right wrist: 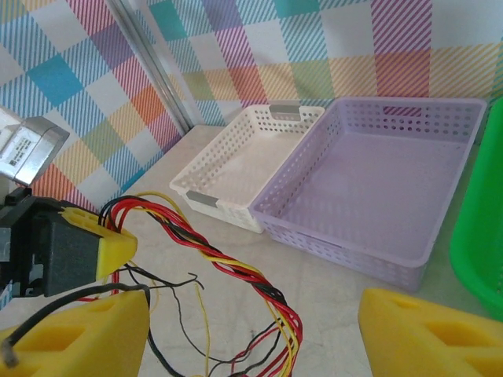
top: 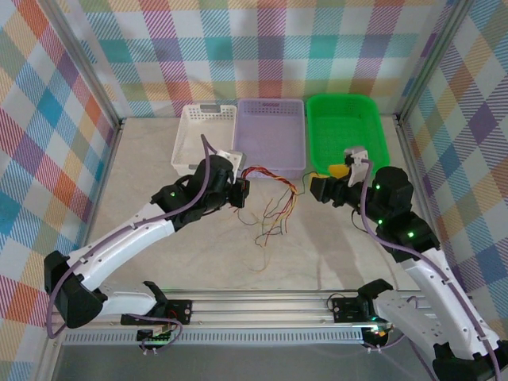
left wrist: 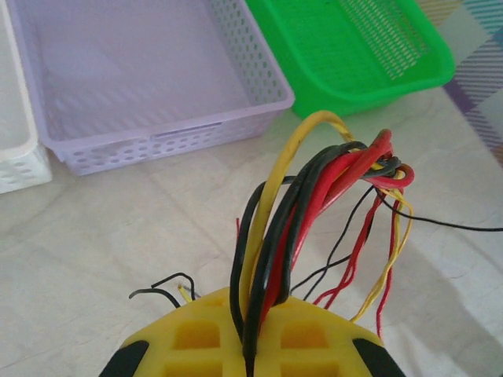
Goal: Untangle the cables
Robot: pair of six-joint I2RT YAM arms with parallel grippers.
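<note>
The cables (left wrist: 330, 188) are thin red, yellow and black wires twisted into one bundle. My left gripper (left wrist: 253, 318) is shut on the bundle's thick end, which rises from between its yellow fingers and arcs right. In the top view the left gripper (top: 240, 193) holds the cables (top: 278, 190) above the table's middle, loose ends trailing down toward me. My right gripper (top: 317, 184) sits just right of them. In the right wrist view the right gripper (right wrist: 255, 326) stands open, the twisted cables (right wrist: 251, 279) hanging between its fingers (right wrist: 86, 338). A black strand lies across the left finger.
Three baskets line the back of the table: white (top: 205, 131), lilac (top: 271, 131) and green (top: 345, 131). The lilac one is just behind the cables. Checked walls enclose the table on three sides. Bare tabletop (top: 317, 254) lies between the arms.
</note>
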